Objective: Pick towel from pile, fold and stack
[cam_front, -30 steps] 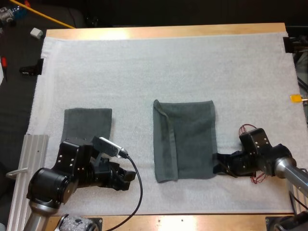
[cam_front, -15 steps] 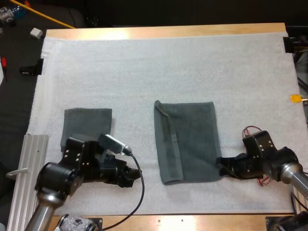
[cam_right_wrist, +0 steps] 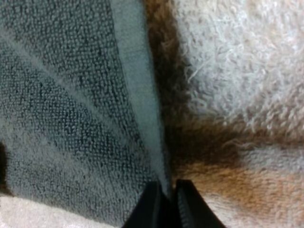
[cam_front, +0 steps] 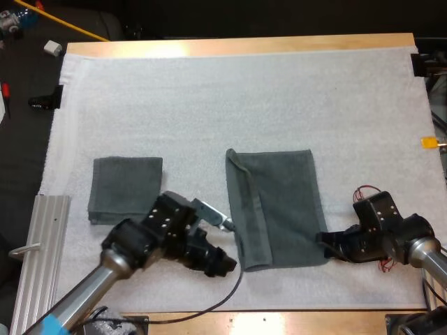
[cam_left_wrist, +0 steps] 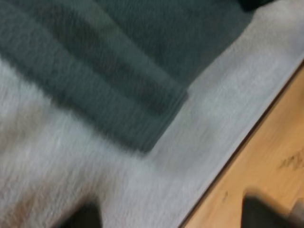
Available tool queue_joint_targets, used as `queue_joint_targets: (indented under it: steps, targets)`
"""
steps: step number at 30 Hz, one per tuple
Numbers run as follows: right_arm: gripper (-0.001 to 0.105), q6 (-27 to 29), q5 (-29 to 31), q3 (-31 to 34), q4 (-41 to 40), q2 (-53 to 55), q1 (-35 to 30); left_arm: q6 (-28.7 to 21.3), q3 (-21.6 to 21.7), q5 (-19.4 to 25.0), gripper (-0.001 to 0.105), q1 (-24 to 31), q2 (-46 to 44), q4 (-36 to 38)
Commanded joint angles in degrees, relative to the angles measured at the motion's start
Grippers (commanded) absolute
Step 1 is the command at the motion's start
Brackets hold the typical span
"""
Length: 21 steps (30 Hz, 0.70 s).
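High view, mid-fold: pinches towel [cam_front: 276,206], lying flat on mat [cam_front: 209,91], at near right corner with right hand [cam_front: 325,244]; hovers left hand [cam_front: 225,264], spread open, beside near left corner. Should grip that corner squarely, then lift both evenly.

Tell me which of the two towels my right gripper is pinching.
The larger towel mid-mat: the right gripper is shut on its near right edge. The small folded towel lies apart, to the left.

A white mat [cam_front: 244,91] covers the wooden desk [cam_front: 230,46]; a ribbed metal rail [cam_front: 49,216] sits beside the mat's near-left edge.
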State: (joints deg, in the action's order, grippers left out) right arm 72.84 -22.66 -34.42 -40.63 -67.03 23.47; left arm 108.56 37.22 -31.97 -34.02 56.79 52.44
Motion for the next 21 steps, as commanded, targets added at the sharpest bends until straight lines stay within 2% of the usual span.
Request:
queue_joint_targets:
  steps: [1,4,10,15,17,21]
  targets:
    - [0.000,0.5,0.4,0.1,-1.3,0.4,0.1,5.1,-0.3,3.8,0.059,-3.7,4.4,-4.6]
    - [0.000,0.4,0.4,0.2,-1.3,0.5,0.2,8.1,-0.4,3.7,0.058,-4.6,8.6,-7.1]
    - [0.000,0.6,0.2,0.2,-1.4,0.6,0.2,12.8,-0.5,0.8,0.058,-4.8,16.7,-11.3]
    - [0.000,0.8,0.3,0.1,-1.8,0.6,0.2,14.0,-0.5,-1.5,0.058,-5.3,22.1,-13.9]
    - [0.000,0.5,-0.2,-0.2,-0.5,0.5,0.0,13.5,-0.3,-1.9,0.058,-5.0,21.8,-13.9]
    - [0.000,0.5,0.0,-0.2,-0.7,0.6,0.0,14.0,-0.4,-6.2,0.058,-5.0,24.0,-16.1]
